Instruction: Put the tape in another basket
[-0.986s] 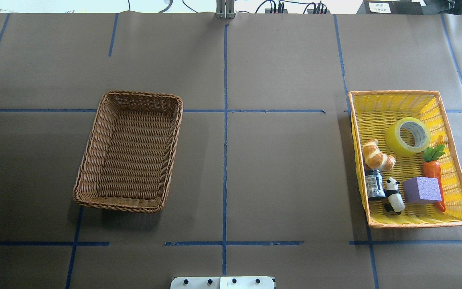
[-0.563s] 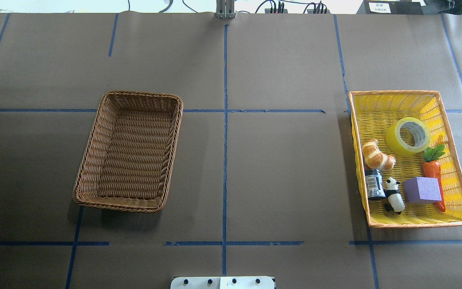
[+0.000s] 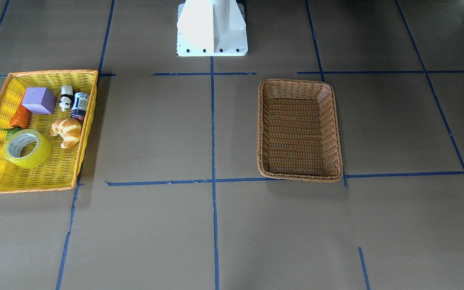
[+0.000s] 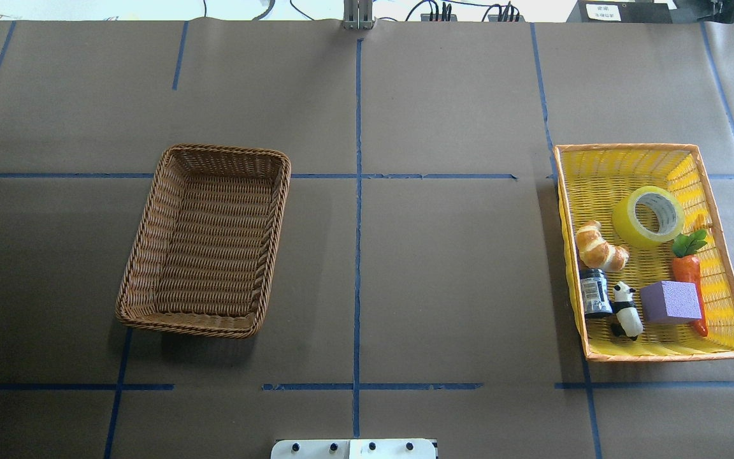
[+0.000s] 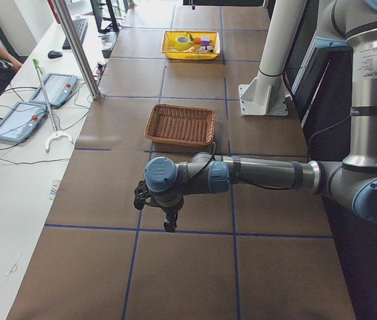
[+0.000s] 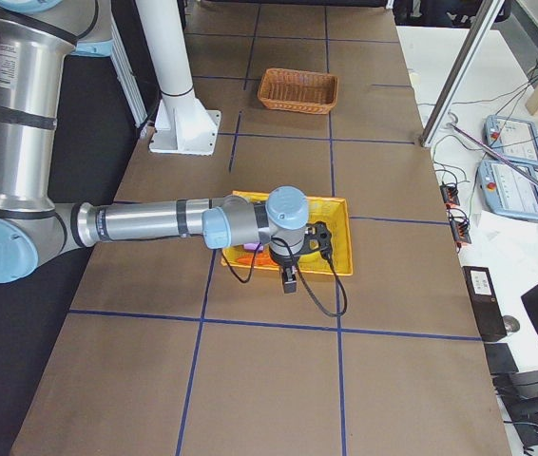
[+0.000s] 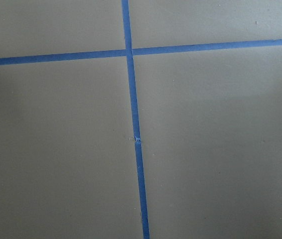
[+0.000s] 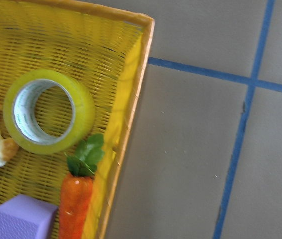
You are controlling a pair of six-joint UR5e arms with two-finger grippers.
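The tape (image 4: 648, 217) is a yellow-green roll lying flat in the yellow tray (image 4: 625, 148) at the table's right. It also shows in the front view (image 3: 27, 148) and the right wrist view (image 8: 49, 110). The brown wicker basket (image 4: 150, 229) stands empty left of centre. My right gripper (image 6: 289, 283) shows only in the exterior right view, above the tray's outer edge. My left gripper (image 5: 168, 225) shows only in the exterior left view, over bare paper beyond the basket (image 5: 180, 125). I cannot tell whether either is open or shut.
The tray also holds a croissant (image 4: 599, 247), a dark jar (image 4: 595, 292), a panda figure (image 4: 626, 309), a purple block (image 4: 671, 301) and a carrot (image 4: 687, 268), all near the tape. Blue tape lines cross the brown paper. The robot's white base (image 3: 212, 28) stands midway along the table's edge.
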